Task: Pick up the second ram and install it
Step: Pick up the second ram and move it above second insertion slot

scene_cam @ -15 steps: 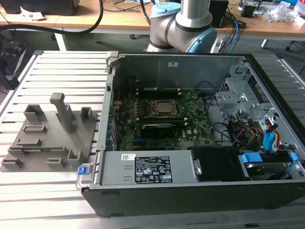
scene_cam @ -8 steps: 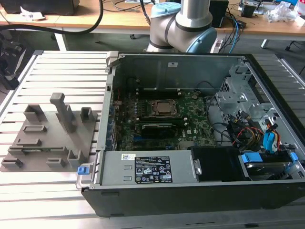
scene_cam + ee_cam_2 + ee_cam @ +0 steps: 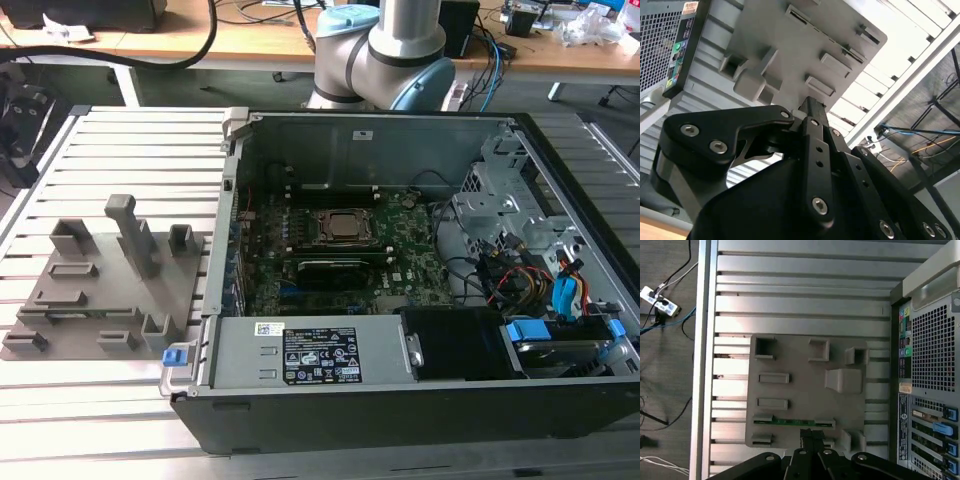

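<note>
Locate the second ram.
In the first wrist view the second ram sits in a slot at the edge of the gray fixture block nearest the claw; the block lies beside the computer case.

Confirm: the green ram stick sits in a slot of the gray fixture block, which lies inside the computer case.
No: the gray fixture block lies on the slatted table beside the computer case, not inside it, as the exterior view shows. The green ram stick is in its slot.
</note>
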You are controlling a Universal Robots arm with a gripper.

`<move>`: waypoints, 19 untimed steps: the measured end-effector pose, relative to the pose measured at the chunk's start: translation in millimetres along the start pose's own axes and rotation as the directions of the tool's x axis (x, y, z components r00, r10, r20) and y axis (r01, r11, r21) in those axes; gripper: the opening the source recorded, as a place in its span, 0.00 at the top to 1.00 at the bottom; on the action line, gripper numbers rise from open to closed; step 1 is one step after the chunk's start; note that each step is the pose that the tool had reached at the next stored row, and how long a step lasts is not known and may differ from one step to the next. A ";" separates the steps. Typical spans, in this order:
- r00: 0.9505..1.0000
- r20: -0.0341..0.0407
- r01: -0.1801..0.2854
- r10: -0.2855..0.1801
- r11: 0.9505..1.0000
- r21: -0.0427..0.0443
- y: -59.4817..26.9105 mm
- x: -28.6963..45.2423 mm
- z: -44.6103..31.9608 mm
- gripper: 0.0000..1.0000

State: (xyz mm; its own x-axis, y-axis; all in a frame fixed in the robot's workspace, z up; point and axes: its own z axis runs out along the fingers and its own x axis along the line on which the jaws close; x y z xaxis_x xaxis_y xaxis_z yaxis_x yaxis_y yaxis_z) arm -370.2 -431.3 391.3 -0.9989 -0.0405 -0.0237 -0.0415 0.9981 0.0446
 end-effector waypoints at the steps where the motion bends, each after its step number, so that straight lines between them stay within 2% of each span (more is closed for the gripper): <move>1: 1.000 -0.001 0.030 -0.030 1.000 -0.001 0.0 0.0 0.0 0.89; 4: 0.996 -0.004 0.091 -0.091 0.996 -0.002 0.0 0.0 0.0 0.89; 5: 0.991 -0.006 0.130 -0.130 0.991 -0.003 0.0 0.0 0.0 0.89; 8: 0.981 -0.008 0.193 -0.193 0.981 -0.005 0.0 0.0 0.0 0.89; 13: 0.959 -0.012 0.284 -0.284 0.959 -0.009 0.0 0.0 0.0 0.89; 17: 0.937 -0.014 0.349 -0.349 0.937 -0.011 0.0 0.0 0.0 0.89; 19: 0.928 -0.015 0.371 -0.371 0.928 -0.012 0.0 0.0 0.0 0.89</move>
State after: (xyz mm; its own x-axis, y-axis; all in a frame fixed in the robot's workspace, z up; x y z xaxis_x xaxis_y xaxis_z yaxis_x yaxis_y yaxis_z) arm -370.2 -431.3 391.3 -0.9122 -0.4090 -0.0237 -0.4096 0.9112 0.0446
